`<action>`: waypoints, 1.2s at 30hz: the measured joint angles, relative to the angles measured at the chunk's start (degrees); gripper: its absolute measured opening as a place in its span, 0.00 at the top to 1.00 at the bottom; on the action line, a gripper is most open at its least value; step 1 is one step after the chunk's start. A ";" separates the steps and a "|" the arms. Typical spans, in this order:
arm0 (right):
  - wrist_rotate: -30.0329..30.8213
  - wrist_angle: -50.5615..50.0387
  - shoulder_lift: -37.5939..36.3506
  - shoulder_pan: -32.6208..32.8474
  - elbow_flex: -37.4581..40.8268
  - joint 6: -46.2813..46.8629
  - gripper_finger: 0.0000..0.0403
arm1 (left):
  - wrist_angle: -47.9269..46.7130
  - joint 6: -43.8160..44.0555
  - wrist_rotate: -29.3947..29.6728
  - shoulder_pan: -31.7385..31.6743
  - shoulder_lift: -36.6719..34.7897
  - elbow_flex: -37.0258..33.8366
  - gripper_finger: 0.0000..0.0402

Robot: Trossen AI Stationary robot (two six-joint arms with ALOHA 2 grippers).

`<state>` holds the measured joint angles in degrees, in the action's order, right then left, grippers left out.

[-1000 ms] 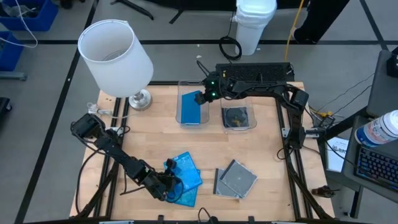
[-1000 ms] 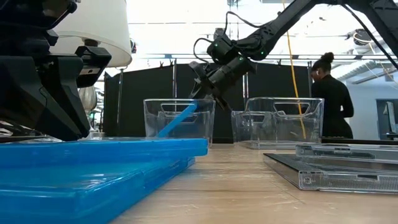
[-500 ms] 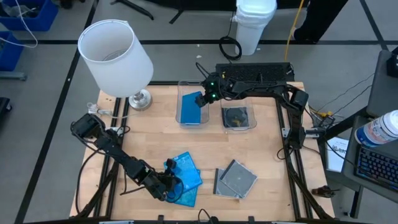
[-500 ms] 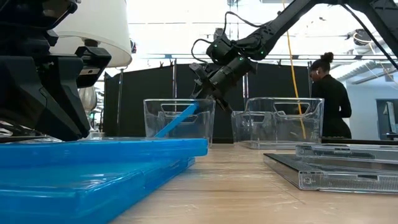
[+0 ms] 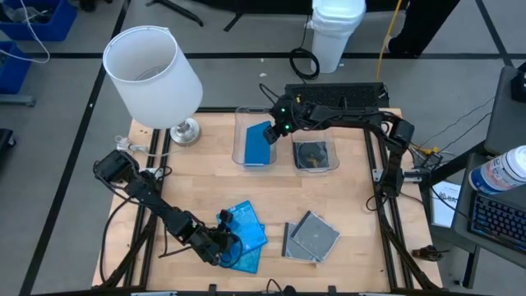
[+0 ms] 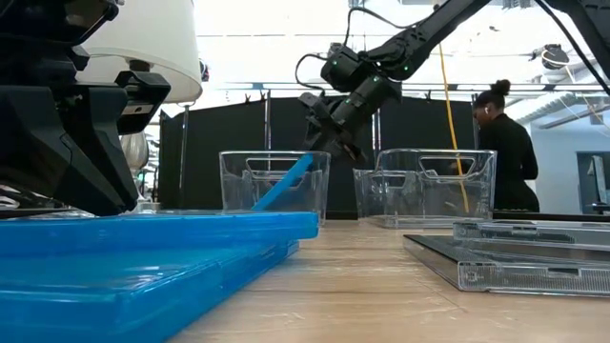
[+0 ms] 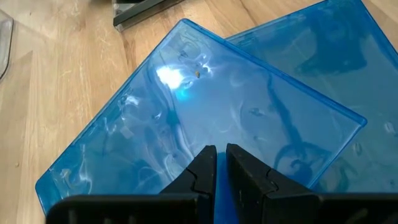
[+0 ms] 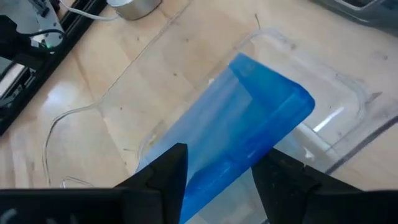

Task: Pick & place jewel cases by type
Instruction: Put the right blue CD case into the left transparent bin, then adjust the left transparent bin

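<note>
A pile of blue jewel cases (image 5: 246, 234) (image 7: 205, 106) lies near the table's near edge. My left gripper (image 5: 228, 245) (image 7: 221, 165) points down at the top case, its fingers shut but for a slit. Another blue case (image 5: 260, 145) (image 6: 281, 183) (image 8: 249, 124) stands tilted in the left clear bin (image 5: 237, 136) (image 6: 238, 181). Its lower edge is on the bin floor and its upper edge is up near the bin's right wall. My right gripper (image 5: 278, 128) (image 6: 334, 138) (image 8: 224, 158) hangs open just above that upper edge, with the fingers apart from the case. My left gripper's shut fingertips (image 7: 205, 163) come down slanting onto the flat top face of the uppermost blue case (image 7: 186, 124). I cannot tell whether they touch it or stop just above. The case lies flat on the pile.
The right clear bin (image 5: 335, 163) (image 6: 424, 186) holds grey cases (image 5: 314, 154). More grey cases (image 5: 311, 237) (image 6: 515, 257) lie stacked at the near right. A white-shaded lamp (image 5: 154, 78) stands at the far left corner. A person (image 6: 505, 143) stands beyond the table.
My right gripper has moved a little toward the table's right edge, off the blue case in the left bin. The case's upper end has swung rightward, while its lower edge has stayed on the bin floor.
</note>
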<state>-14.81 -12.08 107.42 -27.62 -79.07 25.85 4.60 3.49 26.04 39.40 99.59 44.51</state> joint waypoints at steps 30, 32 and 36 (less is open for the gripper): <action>7.86 -6.66 1.50 2.31 -1.34 -15.27 0.29 | 1.20 -0.67 -0.55 -1.55 0.04 -0.04 0.88; 9.23 -6.98 1.68 2.82 -1.89 -16.77 0.29 | 1.20 -0.76 -0.55 -1.55 0.04 -0.04 0.88; 10.78 -7.10 1.70 3.65 -3.24 -19.25 0.30 | 1.18 -0.79 -0.53 -1.60 0.04 -0.04 0.88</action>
<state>-4.03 -19.17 109.12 -23.96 -82.31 6.60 5.78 2.70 25.52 37.80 99.63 44.47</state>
